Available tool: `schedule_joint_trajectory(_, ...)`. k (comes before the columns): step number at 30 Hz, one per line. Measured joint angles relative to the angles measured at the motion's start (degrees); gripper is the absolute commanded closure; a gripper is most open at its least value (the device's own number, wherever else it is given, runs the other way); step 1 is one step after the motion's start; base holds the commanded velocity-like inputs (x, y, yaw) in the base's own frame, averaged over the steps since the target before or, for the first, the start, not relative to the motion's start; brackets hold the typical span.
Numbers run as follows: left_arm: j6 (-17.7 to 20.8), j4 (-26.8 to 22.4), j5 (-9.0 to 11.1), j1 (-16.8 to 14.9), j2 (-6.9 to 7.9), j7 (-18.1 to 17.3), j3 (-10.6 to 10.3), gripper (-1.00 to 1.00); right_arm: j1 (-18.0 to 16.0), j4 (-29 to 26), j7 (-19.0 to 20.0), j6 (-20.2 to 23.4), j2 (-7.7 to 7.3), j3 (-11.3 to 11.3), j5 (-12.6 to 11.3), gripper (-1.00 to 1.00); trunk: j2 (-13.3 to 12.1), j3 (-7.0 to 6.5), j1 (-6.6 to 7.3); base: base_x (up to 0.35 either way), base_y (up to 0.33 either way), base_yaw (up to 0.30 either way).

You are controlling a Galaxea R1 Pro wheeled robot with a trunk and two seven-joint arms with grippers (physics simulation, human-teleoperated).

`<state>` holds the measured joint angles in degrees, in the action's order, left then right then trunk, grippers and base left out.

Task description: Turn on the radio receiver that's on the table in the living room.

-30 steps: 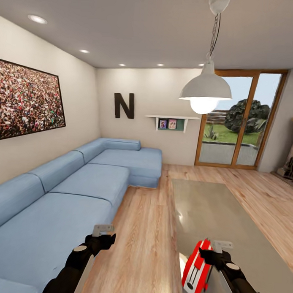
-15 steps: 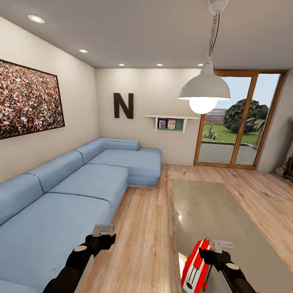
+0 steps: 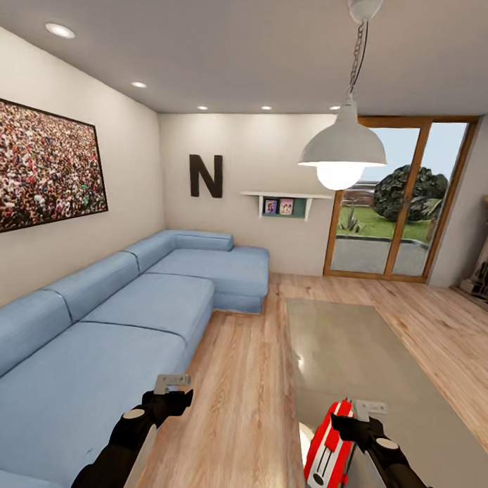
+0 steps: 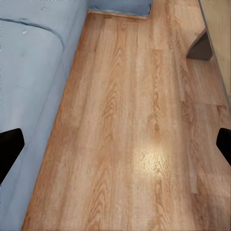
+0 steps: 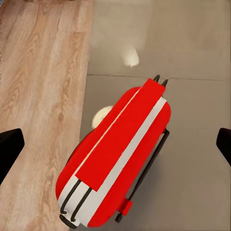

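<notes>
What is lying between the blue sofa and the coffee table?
In the head view, just bare light wood floor runs between the sofa and the table. The left gripper hangs above that strip; its wrist view shows floor below.

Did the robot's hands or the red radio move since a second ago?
Hardly. The right gripper hovers just above the radio on the table, jaws wide open, as before. The left gripper stays over the floor. Nothing was grabbed or dropped.
</notes>
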<state>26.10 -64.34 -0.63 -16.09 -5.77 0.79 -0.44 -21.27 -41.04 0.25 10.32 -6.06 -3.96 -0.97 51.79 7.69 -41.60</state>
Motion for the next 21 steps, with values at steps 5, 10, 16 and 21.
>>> schedule_joint_trajectory(5, 0.00, 0.00, 0.00, -0.01, 0.04, 0.00, 0.00, -1.00, 0.00, 0.00, 0.02, 0.00, 0.00, 0.00, 0.00, -1.00, 0.00, 0.00, 0.00, 0.178, 0.171, 0.000)
schedule_joint_trajectory(10, 0.00, 0.00, 0.02, 0.00, -0.02, 0.00, 0.00, -1.00, 0.00, 0.00, 0.02, -0.02, 0.00, 0.00, 0.00, -1.00, 0.00, 0.00, 0.00, 0.035, 0.043, 0.000)
schedule_joint_trajectory(16, 0.00, 0.00, 0.01, 0.00, -0.03, 0.00, 0.00, -1.00, 0.00, 0.00, -0.06, 0.02, 0.00, 0.00, 0.00, -1.00, 0.00, 0.00, 0.00, 0.002, 0.003, -0.096)
schedule_joint_trajectory(21, 0.00, 0.00, 0.01, -0.01, -0.01, 0.00, 0.00, -1.00, 0.00, 0.00, -0.08, -0.01, 0.00, -0.03, 0.00, -1.00, 0.00, 0.00, 0.00, 0.000, 0.000, -0.207)
